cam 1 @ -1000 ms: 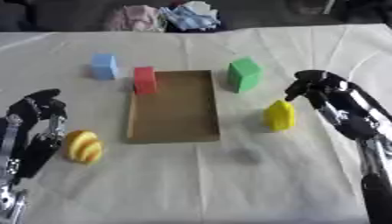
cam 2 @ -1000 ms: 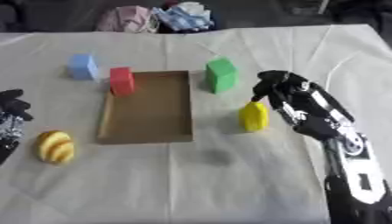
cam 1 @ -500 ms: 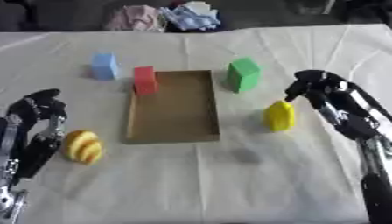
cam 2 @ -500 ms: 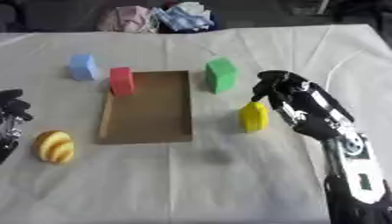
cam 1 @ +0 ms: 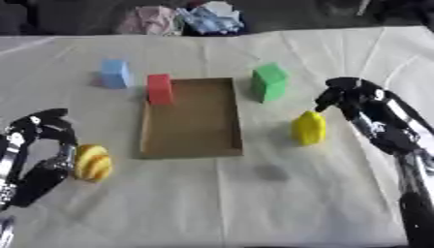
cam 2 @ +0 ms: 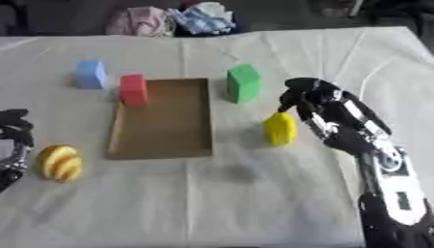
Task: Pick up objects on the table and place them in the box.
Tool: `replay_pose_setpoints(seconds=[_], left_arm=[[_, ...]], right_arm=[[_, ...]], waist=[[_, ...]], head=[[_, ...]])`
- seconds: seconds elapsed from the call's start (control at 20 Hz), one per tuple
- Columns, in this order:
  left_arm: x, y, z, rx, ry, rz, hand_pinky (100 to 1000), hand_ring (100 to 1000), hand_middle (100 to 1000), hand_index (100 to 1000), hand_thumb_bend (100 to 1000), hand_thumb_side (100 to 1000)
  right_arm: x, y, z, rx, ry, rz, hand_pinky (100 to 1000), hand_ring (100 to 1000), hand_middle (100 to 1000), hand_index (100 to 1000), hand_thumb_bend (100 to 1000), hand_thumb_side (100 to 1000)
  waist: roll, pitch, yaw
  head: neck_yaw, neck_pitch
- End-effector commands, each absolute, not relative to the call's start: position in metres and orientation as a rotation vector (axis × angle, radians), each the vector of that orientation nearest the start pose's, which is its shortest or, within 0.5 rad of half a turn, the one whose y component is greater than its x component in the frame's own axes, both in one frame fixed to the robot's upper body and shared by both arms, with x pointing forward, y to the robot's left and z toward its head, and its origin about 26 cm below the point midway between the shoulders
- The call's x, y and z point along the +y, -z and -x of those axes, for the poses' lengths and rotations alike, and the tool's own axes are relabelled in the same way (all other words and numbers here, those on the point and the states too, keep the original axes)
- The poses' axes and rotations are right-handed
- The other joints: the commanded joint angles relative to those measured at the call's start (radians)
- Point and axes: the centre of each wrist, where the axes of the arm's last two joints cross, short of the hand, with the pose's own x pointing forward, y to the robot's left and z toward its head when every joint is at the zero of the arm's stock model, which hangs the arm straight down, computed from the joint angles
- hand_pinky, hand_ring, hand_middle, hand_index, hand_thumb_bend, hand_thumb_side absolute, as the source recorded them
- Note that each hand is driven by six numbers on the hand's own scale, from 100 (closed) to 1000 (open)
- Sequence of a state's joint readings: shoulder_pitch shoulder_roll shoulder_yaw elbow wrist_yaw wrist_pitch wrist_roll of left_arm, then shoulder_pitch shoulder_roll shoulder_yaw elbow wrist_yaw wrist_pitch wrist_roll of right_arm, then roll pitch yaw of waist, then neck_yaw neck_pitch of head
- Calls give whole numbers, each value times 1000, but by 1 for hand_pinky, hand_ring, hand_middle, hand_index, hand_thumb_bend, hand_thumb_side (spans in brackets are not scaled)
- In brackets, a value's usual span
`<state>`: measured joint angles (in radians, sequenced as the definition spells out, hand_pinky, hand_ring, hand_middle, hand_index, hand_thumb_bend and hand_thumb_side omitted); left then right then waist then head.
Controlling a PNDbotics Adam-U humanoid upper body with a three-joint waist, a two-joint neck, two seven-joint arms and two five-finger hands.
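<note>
A flat brown box [cam 1: 192,117] lies in the middle of the cloth-covered table. A red block [cam 1: 159,89] stands at its upper left edge, a light blue block [cam 1: 115,73] further left, a green block [cam 1: 270,82] to its upper right. A yellow object [cam 1: 308,128] stands right of the box. My right hand [cam 1: 346,98] hovers just right of and above the yellow object, fingers curled, holding nothing. A yellow-orange striped object [cam 1: 91,162] lies at the left, with my left hand [cam 1: 44,131] beside it, fingers bent, not gripping it.
Crumpled pink cloth [cam 1: 146,20] and a blue-white bundle [cam 1: 208,18] lie at the table's far edge. The white tablecloth [cam 1: 254,203] stretches bare toward the near side.
</note>
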<state>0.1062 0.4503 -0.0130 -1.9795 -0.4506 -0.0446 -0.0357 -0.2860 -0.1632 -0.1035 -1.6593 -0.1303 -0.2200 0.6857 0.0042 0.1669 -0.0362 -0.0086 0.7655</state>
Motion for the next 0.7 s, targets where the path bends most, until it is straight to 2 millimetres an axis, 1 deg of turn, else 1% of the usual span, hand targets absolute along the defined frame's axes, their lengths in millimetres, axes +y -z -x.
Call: replay_pose_setpoints(seconds=[0.05,0.2,0.3,0.35,0.4,0.7], left_arm=[[328,-116,-240,-1751,963,-741,717,603,639,836,100,461],[336,-121,-238,-1699,1107,-755,726,620,665,846,100,442],[343,-127,-238,-1651,1222,-763,730,633,680,850,100,397],[345,-131,-239,-1629,1272,-771,732,638,680,850,100,397],[348,-135,-240,-1606,1322,-780,733,644,691,853,100,363],[353,-157,-246,-1462,1563,-795,737,670,712,859,100,306]], right_arm=[[-278,-116,-340,-2074,-790,-358,843,649,656,825,100,431],[-278,-116,-340,-2071,-794,-357,843,649,656,825,100,430],[-279,-116,-340,-2069,-796,-355,843,649,656,825,100,431],[-279,-116,-340,-2068,-796,-355,842,649,656,825,100,428],[-279,-115,-340,-2067,-797,-356,843,649,656,825,100,432],[-279,-115,-340,-2059,-804,-358,843,649,655,825,100,433]], waist=[[8,-25,-2],[11,-26,-5],[13,-27,-7],[14,-27,-8],[15,-28,-9],[21,-29,-16]], head=[[-6,4],[-8,4],[-10,4],[-12,4],[-13,4],[-12,4]])
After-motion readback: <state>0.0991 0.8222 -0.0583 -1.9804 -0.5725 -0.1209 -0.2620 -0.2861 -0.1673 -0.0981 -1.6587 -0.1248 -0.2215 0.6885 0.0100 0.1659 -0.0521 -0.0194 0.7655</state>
